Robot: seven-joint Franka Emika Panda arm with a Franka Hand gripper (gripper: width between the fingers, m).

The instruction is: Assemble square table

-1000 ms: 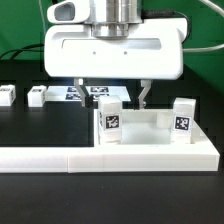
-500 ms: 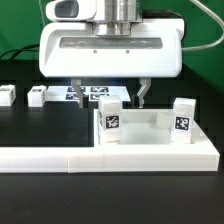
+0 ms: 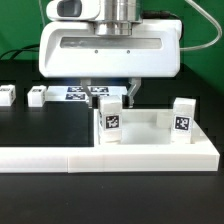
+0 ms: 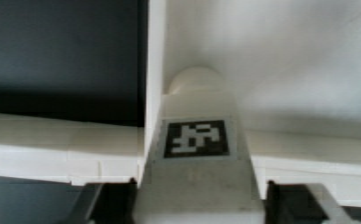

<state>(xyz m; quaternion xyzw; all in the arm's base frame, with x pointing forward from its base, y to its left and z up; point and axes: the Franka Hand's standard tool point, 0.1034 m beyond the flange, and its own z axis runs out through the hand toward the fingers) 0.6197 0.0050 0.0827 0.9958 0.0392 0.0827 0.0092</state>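
The square table's white slab point(image 3: 150, 131) lies upside down against the white barrier. Two white tagged legs stand in its near corners, one on the exterior view's left point(image 3: 110, 120) and one on the right point(image 3: 182, 117). My gripper point(image 3: 108, 95) hangs over the left leg, a finger on each side of its top. In the wrist view that leg point(image 4: 195, 110) fills the gap of the gripper point(image 4: 198, 205), and both dark fingers point(image 4: 106, 205) sit against its sides. The slab point(image 4: 298, 90) spreads out beside it.
Two loose white legs point(image 3: 6, 96) point(image 3: 38, 96) lie on the black table at the exterior view's left. The marker board point(image 3: 80, 93) lies behind the gripper. The long white L-shaped barrier point(image 3: 60, 156) runs across the front.
The fingers have drawn in from a wide spread to the sides of the left leg. The hand stays over the same spot.
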